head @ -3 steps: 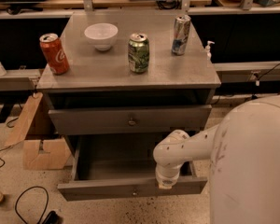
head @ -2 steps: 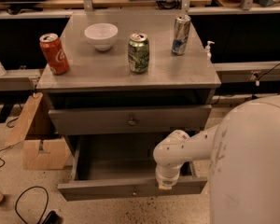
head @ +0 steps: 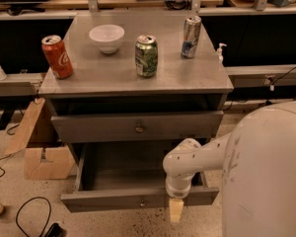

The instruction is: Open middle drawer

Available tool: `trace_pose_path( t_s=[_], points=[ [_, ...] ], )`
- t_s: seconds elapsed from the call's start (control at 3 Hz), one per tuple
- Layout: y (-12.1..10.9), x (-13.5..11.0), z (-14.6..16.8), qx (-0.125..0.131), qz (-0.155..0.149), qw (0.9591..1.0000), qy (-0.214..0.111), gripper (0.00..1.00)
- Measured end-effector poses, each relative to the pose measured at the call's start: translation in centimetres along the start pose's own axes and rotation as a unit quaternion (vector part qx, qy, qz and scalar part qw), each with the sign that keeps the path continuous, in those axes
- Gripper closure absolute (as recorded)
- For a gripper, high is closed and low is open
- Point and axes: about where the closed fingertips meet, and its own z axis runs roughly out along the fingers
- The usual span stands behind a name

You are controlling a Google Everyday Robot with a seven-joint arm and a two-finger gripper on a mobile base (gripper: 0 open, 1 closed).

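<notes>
A: Where is the gripper (head: 176,210) placed?

B: It is seen hanging from the white arm (head: 187,163), pointed down, right at the front edge of the middle drawer (head: 108,200) and a little to the right of its knob (head: 143,202). It is not clamped on anything, but whether it is apart or together cannot be told; only a pale tip is shown below the wrist.

A: And where is the drawer itself found?

B: It is drawn well out of the cabinet, with its grey box laid open to view beneath the top drawer (head: 89,128), which is shut.

A: Which step is judged to be in hand?

B: The pull is judged to be as good as done, and the end of the task is thought to be near. A clean exit appears to be what is left.

A: What is called for by the next move?

B: The gripper should be lifted straight away from the front so that the drawer is not nudged back in. The red can (head: 57,57), bowl (head: 106,37), green can (head: 146,56) and silver can (head: 190,37) on the cabinet top (head: 192,75) are well apart from that path and need not be disturbed.
</notes>
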Motion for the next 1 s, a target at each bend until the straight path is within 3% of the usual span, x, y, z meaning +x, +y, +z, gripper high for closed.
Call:
trace_pose_path(
  t_s=[0.33, 1.0],
  points=[
    [-0.3, 0.3, -2.2, 0.017, 0.001, 0.9997, 0.015, 0.14],
    [-3.6, 1.1, -8.4, 0.094, -0.02, 0.9945, 0.042, 0.61]
  ],
)
